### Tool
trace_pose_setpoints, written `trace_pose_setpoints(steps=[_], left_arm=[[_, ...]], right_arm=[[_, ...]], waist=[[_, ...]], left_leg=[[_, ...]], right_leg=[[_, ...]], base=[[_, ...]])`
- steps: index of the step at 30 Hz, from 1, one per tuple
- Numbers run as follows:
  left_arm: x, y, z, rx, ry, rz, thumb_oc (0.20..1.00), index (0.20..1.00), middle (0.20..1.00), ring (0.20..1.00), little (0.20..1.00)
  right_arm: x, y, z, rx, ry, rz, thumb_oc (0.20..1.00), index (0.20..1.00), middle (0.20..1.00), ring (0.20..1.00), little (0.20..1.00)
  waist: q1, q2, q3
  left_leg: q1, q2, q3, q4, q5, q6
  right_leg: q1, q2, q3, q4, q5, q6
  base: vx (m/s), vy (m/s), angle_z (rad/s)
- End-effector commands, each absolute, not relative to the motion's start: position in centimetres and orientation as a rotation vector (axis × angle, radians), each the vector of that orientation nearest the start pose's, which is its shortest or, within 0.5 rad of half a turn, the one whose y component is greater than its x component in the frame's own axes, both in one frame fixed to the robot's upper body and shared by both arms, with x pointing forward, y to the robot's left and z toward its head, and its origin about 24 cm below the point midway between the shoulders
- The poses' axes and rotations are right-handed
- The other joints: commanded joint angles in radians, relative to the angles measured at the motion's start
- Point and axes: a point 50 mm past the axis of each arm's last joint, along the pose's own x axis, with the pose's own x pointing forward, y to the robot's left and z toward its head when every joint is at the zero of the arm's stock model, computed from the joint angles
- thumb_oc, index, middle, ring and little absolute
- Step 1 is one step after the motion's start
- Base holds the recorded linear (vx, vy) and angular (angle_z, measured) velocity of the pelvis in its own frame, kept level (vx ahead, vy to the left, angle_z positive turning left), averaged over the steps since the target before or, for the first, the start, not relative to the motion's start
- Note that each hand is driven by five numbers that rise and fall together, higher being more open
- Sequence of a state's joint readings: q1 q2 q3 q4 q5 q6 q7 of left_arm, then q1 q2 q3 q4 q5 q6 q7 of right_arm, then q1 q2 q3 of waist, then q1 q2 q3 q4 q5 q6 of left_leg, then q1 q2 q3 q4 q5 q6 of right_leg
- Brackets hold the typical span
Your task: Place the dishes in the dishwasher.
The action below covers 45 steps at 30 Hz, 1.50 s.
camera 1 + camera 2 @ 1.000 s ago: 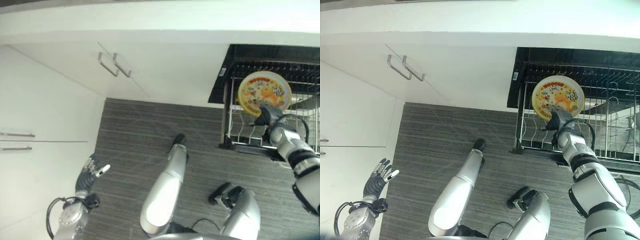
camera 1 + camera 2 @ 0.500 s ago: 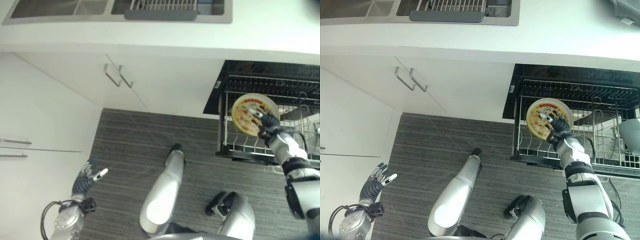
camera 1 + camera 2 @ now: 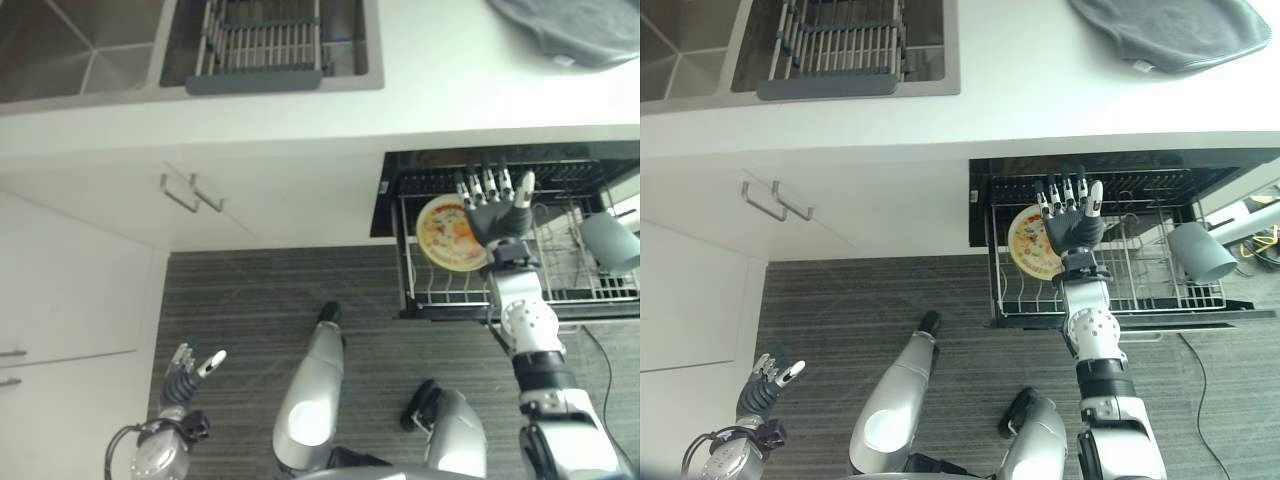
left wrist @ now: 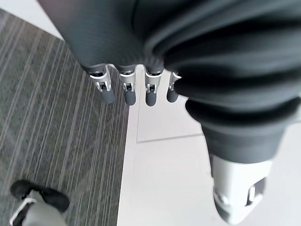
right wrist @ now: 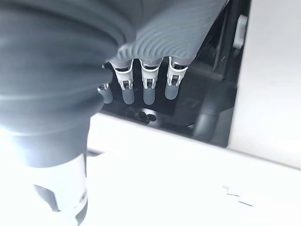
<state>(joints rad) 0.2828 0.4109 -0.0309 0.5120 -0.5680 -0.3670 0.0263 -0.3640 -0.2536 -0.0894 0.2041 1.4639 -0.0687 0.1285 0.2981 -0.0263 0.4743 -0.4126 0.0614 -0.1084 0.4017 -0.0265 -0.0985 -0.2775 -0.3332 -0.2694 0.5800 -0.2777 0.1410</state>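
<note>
The plate (image 3: 448, 233) lies nearly flat in the pulled-out rack (image 3: 520, 290) of the dishwasher (image 3: 985, 215) under the counter (image 3: 420, 100), its yellow pictured face turned upward. The right hand (image 3: 497, 212) is raised just beside it with fingers (image 3: 1068, 192) spread straight and empty; from where I stand it overlaps the plate's edge, but I cannot tell whether it touches. The left hand (image 3: 185, 372) hangs low over the grey floor (image 3: 240, 300) by the white cupboards (image 3: 90, 260), fingers relaxed and holding nothing. I judge the plate to be set down and the hand free of it. To finish well, the hand should draw straight back and up from the rack, clear of the upright wires and of the grey cup (image 3: 1200, 252) lying tilted at the rack's far end, so that the plate is not knocked out of its place. The next dish would likely come from the counter, where a sink (image 3: 700, 50) holds a drying rack (image 3: 835, 55) and a grey cloth (image 3: 1170, 30) lies to one side. The plate carries a bright cartoon picture, but any lettering on it is too small to read, and I can make out no other labels.
</note>
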Motion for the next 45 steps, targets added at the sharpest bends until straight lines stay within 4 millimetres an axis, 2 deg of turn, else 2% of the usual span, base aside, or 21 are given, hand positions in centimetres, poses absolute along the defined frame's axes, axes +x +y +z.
trace_pose_setpoints(steps=[1, 4, 6, 9, 10, 11, 15, 16, 17, 20, 21, 22, 23, 24, 28, 33, 38, 42, 45], left_arm=[[12.4, 29.8, -6.0, -0.038, 0.361, 0.47, 1.0, 1.0, 1.0, 1.0, 1.0], [12.0, 29.4, -6.5, -0.069, 0.366, 0.518, 1.0, 1.0, 1.0, 1.0, 1.0], [11.8, 29.1, -6.8, -0.084, 0.37, 0.542, 1.0, 1.0, 1.0, 1.0, 1.0], [11.4, 28.9, -7.3, -0.096, 0.389, 0.563, 1.0, 1.0, 1.0, 1.0, 1.0], [11.4, 28.8, -7.5, -0.098, 0.397, 0.563, 1.0, 1.0, 1.0, 1.0, 1.0], [11.4, 28.4, -7.8, -0.102, 0.406, 0.558, 1.0, 1.0, 1.0, 1.0, 1.0], [11.6, 27.7, -8.2, -0.13, 0.409, 0.567, 1.0, 1.0, 1.0, 1.0, 1.0], [11.7, 27.7, -8.2, -0.133, 0.407, 0.569, 1.0, 1.0, 1.0, 1.0, 1.0], [12.1, 27.7, -8.2, -0.142, 0.405, 0.574, 1.0, 1.0, 1.0, 1.0, 1.0], [13.2, 27.5, -8.0, -0.142, 0.402, 0.557, 1.0, 1.0, 1.0, 1.0, 1.0], [13.6, 27.5, -7.9, -0.143, 0.398, 0.555, 1.0, 1.0, 1.0, 1.0, 1.0], [14.1, 27.3, -7.8, -0.146, 0.394, 0.548, 1.0, 1.0, 1.0, 1.0, 1.0], [14.4, 27.2, -7.8, -0.148, 0.392, 0.543, 1.0, 1.0, 1.0, 1.0, 1.0], [14.7, 27.1, -7.8, -0.151, 0.393, 0.536, 1.0, 1.0, 1.0, 1.0, 1.0], [15.1, 26.5, -7.8, -0.147, 0.401, 0.511, 1.0, 1.0, 1.0, 1.0, 1.0], [15.0, 26.0, -8.2, -0.133, 0.431, 0.475, 1.0, 1.0, 1.0, 1.0, 1.0], [14.2, 25.7, -8.9, -0.157, 0.479, 0.473, 1.0, 1.0, 1.0, 1.0, 1.0], [13.3, 25.6, -9.6, -0.159, 0.52, 0.468, 1.0, 1.0, 1.0, 1.0, 1.0], [12.8, 25.5, -9.9, -0.151, 0.543, 0.454, 1.0, 1.0, 1.0, 1.0, 1.0]], right_arm=[[30.8, -22.3, 11.9, 1.268, -0.369, 0.014, 1.0, 1.0, 1.0, 1.0, 1.0], [28.9, -22.5, 10.6, 1.272, -0.369, -0.019, 1.0, 1.0, 1.0, 1.0, 1.0], [27.5, -23.1, 10.7, 1.194, -0.443, -0.028, 1.0, 1.0, 1.0, 1.0, 1.0], [25.4, -24.8, 11.5, 0.997, -0.559, -0.132, 1.0, 1.0, 1.0, 1.0, 1.0], [24.9, -25.5, 11.7, 0.92, -0.574, -0.204, 1.0, 1.0, 1.0, 1.0, 1.0], [24.1, -26.9, 12.0, 0.789, -0.594, -0.373, 1.0, 1.0, 1.0, 1.0, 1.0], [21.5, -29.5, 11.3, 0.494, -0.567, -0.853, 1.0, 1.0, 1.0, 1.0, 1.0], [21.3, -29.6, 11.1, 0.489, -0.563, -0.901, 1.0, 1.0, 1.0, 1.0, 1.0], [20.7, -30.4, 9.9, 0.52, -0.54, -1.009, 1.0, 1.0, 1.0, 1.0, 1.0], [20.0, -31.7, 7.6, 0.607, -0.482, -1.178, 1.0, 1.0, 1.0, 1.0, 1.0], [20.0, -32.0, 6.9, 0.637, -0.457, -1.218, 1.0, 1.0, 1.0, 1.0, 1.0], [20.3, -32.4, 6.0, 0.663, -0.422, -1.25, 0.815, 0.815, 0.815, 0.815, 0.815], [20.6, -32.5, 5.5, 0.682, -0.4, -1.258, 0.573, 0.573, 0.573, 0.573, 0.573], [21.0, -32.7, 5.0, 0.707, -0.37, -1.257, 0.2, 0.2, 0.2, 0.2, 0.2], [23.4, -32.2, 3.4, 0.706, -0.221, -1.142, 0.2, 0.2, 0.2, 0.2, 0.2], [25.5, -31.5, 3.5, 0.78, -0.183, -0.996, 0.2, 0.2, 0.2, 0.2, 0.2], [27.0, -31.6, 5.5, 0.77, -0.228, -0.957, 0.2, 0.2, 0.2, 0.2, 0.2], [27.7, -31.4, 5.5, 0.774, -0.179, -0.891, 0.2, 0.2, 0.2, 0.2, 0.2], [29.0, -31.0, 6.0, 0.756, -0.117, -0.799, 0.2, 0.2, 0.2, 0.2, 0.2]], waist=[[-0.022, 0.012, -0.031], [-0.061, 0.009, -0.039], [-0.089, 0.004, -0.042], [-0.124, 0.0, -0.048], [-0.135, 0.002, -0.049], [-0.152, 0.006, -0.047], [-0.197, 0.021, -0.041], [-0.202, 0.022, -0.042], [-0.215, 0.028, -0.037], [-0.224, 0.046, -0.02], [-0.225, 0.052, -0.019], [-0.222, 0.06, -0.013], [-0.219, 0.065, -0.009], [-0.213, 0.071, -0.005], [-0.188, 0.089, -0.002], [-0.167, 0.107, -0.018], [-0.15, 0.125, -0.038], [-0.14, 0.133, -0.058], [-0.13, 0.13, -0.066]], left_leg=[[-0.014, -0.031, 0.048, 0.034, -0.031, 0.087], [0.028, -0.019, 0.067, -0.025, -0.007, 0.079], [0.048, -0.011, 0.083, -0.056, 0.003, 0.074], [0.058, -0.004, 0.103, -0.072, 0.007, 0.066], [0.058, 0.0, 0.11, -0.07, 0.005, 0.065], [0.055, 0.005, 0.118, -0.062, 0.001, 0.063], [0.069, 0.012, 0.134, -0.063, -0.008, 0.06], [0.068, 0.013, 0.136, -0.068, -0.003, 0.06], [0.064, 0.016, 0.141, -0.061, -0.006, 0.057], [0.053, 0.02, 0.147, -0.041, -0.015, 0.054], [0.047, 0.019, 0.147, -0.046, -0.007, 0.053], [0.046, 0.014, 0.146, -0.052, -0.003, 0.051], [0.044, 0.009, 0.143, -0.055, 0.0, 0.051], [0.041, 0.004, 0.141, -0.058, 0.002, 0.051], [0.041, -0.009, 0.128, -0.065, 0.001, 0.053], [0.06, -0.019, 0.115, -0.079, 0.003, 0.053], [0.08, -0.024, 0.111, -0.094, 0.007, 0.048], [0.094, -0.025, 0.112, -0.101, 0.008, 0.046], [0.099, -0.023, 0.107, -0.101, 0.008, 0.044]], right_leg=[[0.007, 0.066, -0.039, -0.116, 0.171, -0.051], [0.035, 0.082, -0.029, -0.181, 0.194, -0.043], [0.048, 0.091, -0.026, -0.221, 0.208, -0.042], [0.048, 0.096, -0.017, -0.246, 0.218, -0.038], [0.045, 0.095, -0.015, -0.245, 0.219, -0.038], [0.036, 0.094, -0.007, -0.239, 0.216, -0.041], [0.028, 0.098, 0.024, -0.239, 0.21, -0.045], [0.025, 0.099, 0.026, -0.243, 0.215, -0.047], [0.022, 0.096, 0.028, -0.242, 0.215, -0.048], [0.012, 0.089, 0.031, -0.227, 0.208, -0.054], [0.006, 0.087, 0.029, -0.231, 0.215, -0.055], [0.003, 0.084, 0.025, -0.235, 0.222, -0.054], [0.0, 0.082, 0.023, -0.237, 0.225, -0.054], [-0.003, 0.078, 0.019, -0.24, 0.23, -0.053], [-0.012, 0.068, 0.016, -0.231, 0.229, -0.055], [0.005, 0.061, 0.013, -0.228, 0.223, -0.06], [0.026, 0.053, 0.001, -0.234, 0.217, -0.059], [0.042, 0.046, -0.008, -0.237, 0.213, -0.061], [0.052, 0.045, -0.015, -0.238, 0.21, -0.063]], base=[[-0.06, 0.03, -0.24], [-0.07, 0.029, -0.2], [-0.09, -0.007, -0.21], [-0.07, -0.007, -0.2], [-0.1, 0.015, -0.16], [-0.11, 0.023, -0.28], [-0.06, 0.026, -0.32], [-0.06, 0.011, -0.19], [-0.07, -0.016, -0.24], [-0.08, -0.034, -0.2], [-0.09, -0.033, -0.14], [-0.09, -0.027, -0.03], [-0.09, -0.012, -0.01], [-0.08, 0.0, -0.02], [-0.06, 0.011, 0.0], [0.02, 0.023, 0.16], [0.03, 0.058, 0.11], [0.04, 0.052, 0.03], [0.01, 0.008, 0.05]])
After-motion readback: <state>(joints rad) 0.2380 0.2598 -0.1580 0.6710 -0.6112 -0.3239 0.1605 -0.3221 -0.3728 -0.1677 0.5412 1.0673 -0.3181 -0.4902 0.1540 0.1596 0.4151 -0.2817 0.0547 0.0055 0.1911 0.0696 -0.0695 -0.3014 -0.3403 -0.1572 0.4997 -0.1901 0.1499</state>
